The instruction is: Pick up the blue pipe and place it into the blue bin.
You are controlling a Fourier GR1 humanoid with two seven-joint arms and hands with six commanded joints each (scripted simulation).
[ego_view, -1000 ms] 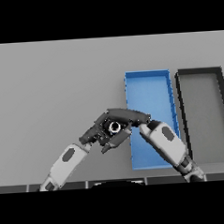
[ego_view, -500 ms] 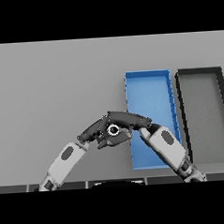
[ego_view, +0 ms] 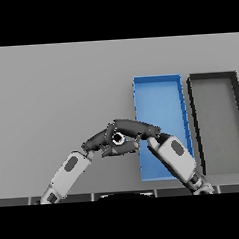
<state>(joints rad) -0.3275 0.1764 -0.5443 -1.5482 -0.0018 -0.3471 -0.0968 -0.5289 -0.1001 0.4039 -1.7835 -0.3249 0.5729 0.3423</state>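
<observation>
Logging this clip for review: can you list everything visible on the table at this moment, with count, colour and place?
Table: one, grey, fills the view.
Blue bin: one, blue, right of centre, nothing seen inside it.
Dark bin: one, black rim with grey floor, right of the blue bin.
Pipe: one, only a small round end shows between the hands, just left of the blue bin; colour unclear.
Left hand: dark, at the pipe.
Right hand: dark, at the pipe.

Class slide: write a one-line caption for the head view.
Both hands, left and right, meet just left of the blue bin, with the dark bin to its right.
</observation>
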